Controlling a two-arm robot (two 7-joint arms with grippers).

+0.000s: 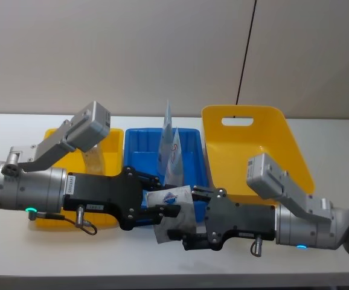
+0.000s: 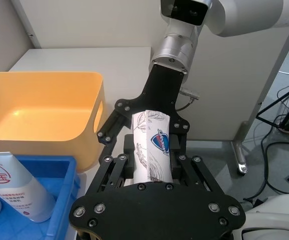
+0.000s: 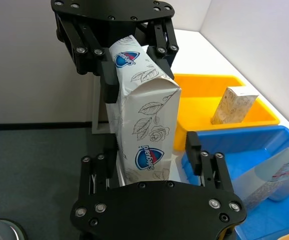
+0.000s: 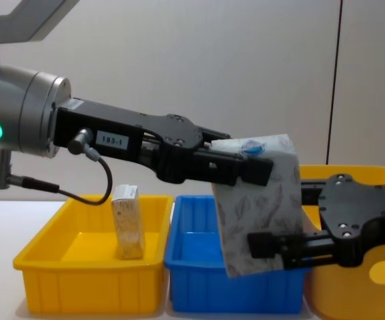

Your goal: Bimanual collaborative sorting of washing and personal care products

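Observation:
A white-grey patterned carton (image 1: 169, 198) with a blue mark hangs tilted above the table's front, just before the blue bin (image 1: 139, 145), held from its upper end. My left gripper (image 1: 159, 196) is shut on its upper end (image 4: 246, 157). My right gripper (image 1: 183, 219) is closing on its lower end (image 4: 272, 247). The left wrist view shows the carton (image 2: 152, 145) running from my left fingers to the right gripper beyond. Two pale tapering tubes (image 1: 169, 145) with red print stand in the blue bin. A beige carton (image 1: 94, 158) stands upright in the left yellow bin (image 1: 111, 139).
A second yellow bin (image 1: 271, 151) with a handle slot sits upright at the right of the blue bin, behind my right arm. The three bins line up across the white table, close to the wall. A black cable hangs down the wall.

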